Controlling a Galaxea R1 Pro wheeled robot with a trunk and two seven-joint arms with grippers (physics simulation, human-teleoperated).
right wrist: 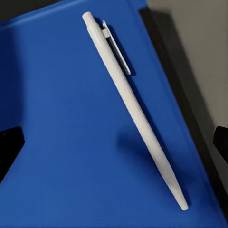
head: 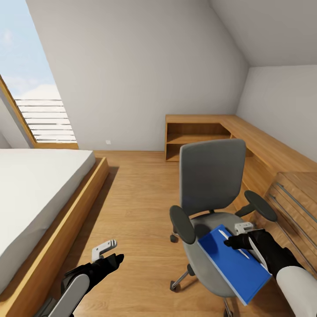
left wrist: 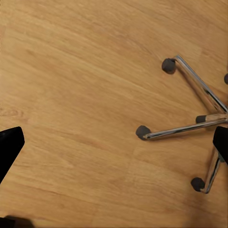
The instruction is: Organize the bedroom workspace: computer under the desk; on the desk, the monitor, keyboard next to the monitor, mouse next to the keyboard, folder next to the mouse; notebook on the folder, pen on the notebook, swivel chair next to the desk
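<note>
While the white pen (right wrist: 133,111) lies on the blue folder (head: 233,262) on the chair (head: 213,189) seat, my right pincer (head: 240,235) hovers spread above it; I should centre before pinching.

A bed (head: 31,193) with a white mattress in a wood frame takes the left of the frame. Above it, at upper left, a slanted window (head: 31,88) shows sky and white slats. Pale grey walls (head: 145,75) meet a sloped ceiling (head: 273,31) at upper right. A low open wood shelf (head: 198,136) runs along the back and right walls. A wood dresser (head: 299,198) with bar handles sits at the right edge. Wood floor (head: 132,211) fills the middle.
</note>
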